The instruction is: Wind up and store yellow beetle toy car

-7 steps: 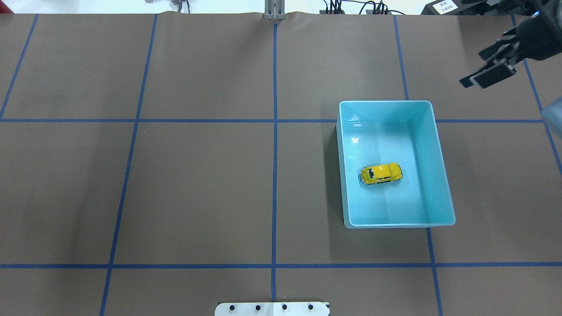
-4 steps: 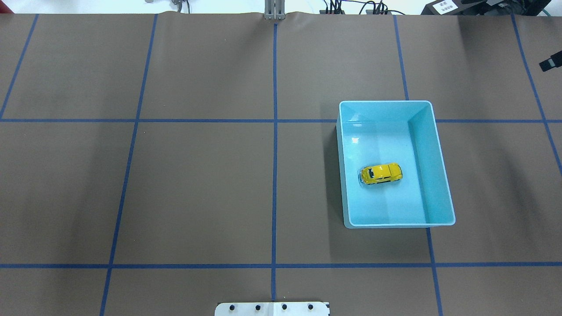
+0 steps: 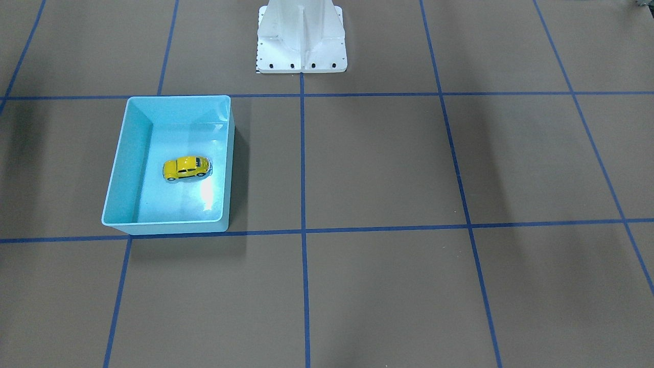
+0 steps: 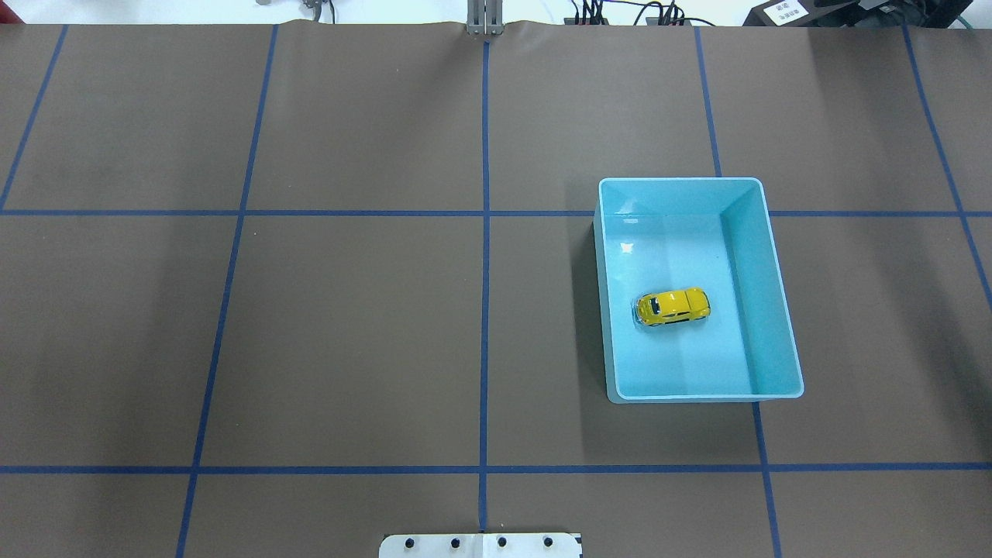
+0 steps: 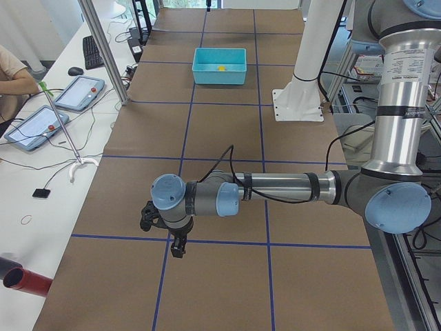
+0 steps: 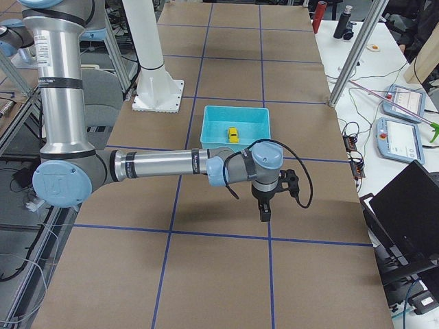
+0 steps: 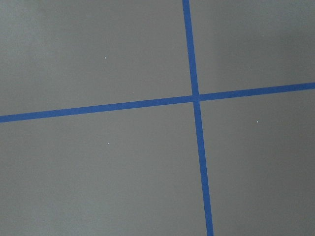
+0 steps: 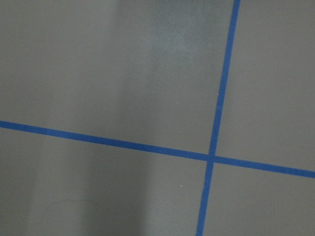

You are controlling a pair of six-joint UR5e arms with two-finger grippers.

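The yellow beetle toy car (image 4: 673, 307) stands on its wheels inside the light blue bin (image 4: 682, 180), near the middle of its floor. It also shows in the front-facing view (image 3: 186, 167), in the bin (image 3: 179, 96) there. Neither gripper is in the overhead view. My left gripper (image 5: 176, 243) shows in the exterior left view and just at the corner of the front-facing view, low over the brown table, far from the bin (image 5: 219, 78). My right gripper (image 6: 264, 212) shows in the exterior right view and at the top edge of the exterior left view, over the table a short way from the bin (image 6: 233, 107). I cannot tell whether either is open or shut.
The white robot base (image 3: 301, 36) stands at the table's robot side. Blue tape lines grid the brown table cover. A side desk holds tablets (image 5: 79, 93), a keyboard and cables. A metal pole (image 5: 103, 48) stands at the table's edge.
My right gripper moved off the right edge of the overhead view and no longer shows there. The car and bin have not moved.
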